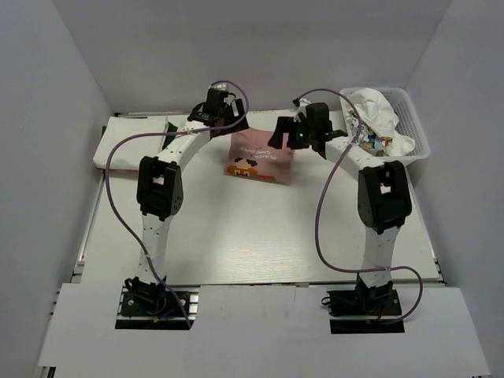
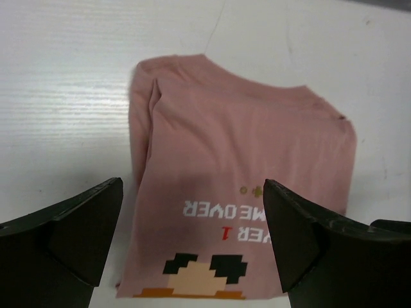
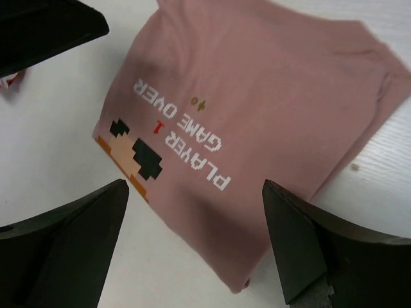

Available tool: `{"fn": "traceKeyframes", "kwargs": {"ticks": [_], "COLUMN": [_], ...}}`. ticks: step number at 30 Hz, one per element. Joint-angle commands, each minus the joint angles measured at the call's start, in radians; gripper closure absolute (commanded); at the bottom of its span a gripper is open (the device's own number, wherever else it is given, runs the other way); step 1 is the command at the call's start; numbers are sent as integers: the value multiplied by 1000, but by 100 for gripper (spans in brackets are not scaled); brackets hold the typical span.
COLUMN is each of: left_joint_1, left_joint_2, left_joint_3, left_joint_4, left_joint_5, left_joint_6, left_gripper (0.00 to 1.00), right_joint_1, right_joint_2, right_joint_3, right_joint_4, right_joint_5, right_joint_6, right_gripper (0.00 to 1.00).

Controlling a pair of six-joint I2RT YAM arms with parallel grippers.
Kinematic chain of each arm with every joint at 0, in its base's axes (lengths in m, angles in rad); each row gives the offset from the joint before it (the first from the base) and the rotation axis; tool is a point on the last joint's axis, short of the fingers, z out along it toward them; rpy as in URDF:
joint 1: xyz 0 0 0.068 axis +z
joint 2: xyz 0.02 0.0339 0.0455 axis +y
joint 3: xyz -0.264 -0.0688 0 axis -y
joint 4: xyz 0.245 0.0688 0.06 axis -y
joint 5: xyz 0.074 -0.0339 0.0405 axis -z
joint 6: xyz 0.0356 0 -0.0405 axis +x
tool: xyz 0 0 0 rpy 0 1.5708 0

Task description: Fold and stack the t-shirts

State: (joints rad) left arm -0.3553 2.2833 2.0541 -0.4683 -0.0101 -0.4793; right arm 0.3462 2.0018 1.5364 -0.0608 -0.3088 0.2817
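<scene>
A dusty-pink t-shirt (image 1: pixel 260 160) lies folded into a rectangle at the back middle of the table, with its pixel-face print and "PLAYER 1 GAME OVER" text facing up. It fills the left wrist view (image 2: pixel 250 154) and the right wrist view (image 3: pixel 270 90). My left gripper (image 1: pixel 223 112) hovers at its far left edge, open and empty (image 2: pixel 192 240). My right gripper (image 1: pixel 285 132) hovers at its far right corner, open and empty (image 3: pixel 192 247). Crumpled white t-shirts with colourful prints (image 1: pixel 376 110) lie in the basket. No blue shirt is in view.
The white plastic lattice basket (image 1: pixel 417 130) stands at the back right. A flat white piece (image 1: pixel 130 143) lies at the back left; I cannot tell what it is. Grey walls close in the table on three sides. The left gripper's black finger (image 3: pixel 45 29) shows in the right wrist view.
</scene>
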Motion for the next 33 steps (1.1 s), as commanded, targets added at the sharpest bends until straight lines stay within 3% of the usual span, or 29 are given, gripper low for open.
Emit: {"fn": "traceKeyframes", "kwargs": {"ticks": [1,6,11,16,22,25,26,27,31,33], "left_joint_1": [19,19,19,7,-30,-39,-39,-39,-39,-39], "left_joint_2": [-28,-2,137,211,229,257,269,283,280,214], "left_joint_3": [-43,-68,96,140,81,81,110,132,202,174], "left_joint_4": [-92,-95,-226,-221,-224,-250,-250,-268,-303,-313], "left_joint_5": [30,128,125,104,58,36,12,-1,-166,-333], "left_joint_6": [115,209,235,226,258,268,268,268,300,340], "left_gripper": [0,0,4,10,42,64,73,97,100,100], "right_joint_1": [-4,-1,-4,-4,-12,-10,-10,-13,-18,-16], "right_joint_2": [-14,3,-57,-123,-201,-236,-238,-245,-274,-282], "right_joint_3": [-27,-41,-102,-162,-242,-278,-297,-301,-334,-363], "right_joint_4": [82,65,81,79,91,113,121,124,125,134], "right_joint_5": [-119,-101,-72,-36,57,88,96,99,144,169], "right_joint_6": [7,14,13,-3,2,11,14,14,1,-16], "right_gripper": [10,10,10,10,10,10,10,10,10,10]}}
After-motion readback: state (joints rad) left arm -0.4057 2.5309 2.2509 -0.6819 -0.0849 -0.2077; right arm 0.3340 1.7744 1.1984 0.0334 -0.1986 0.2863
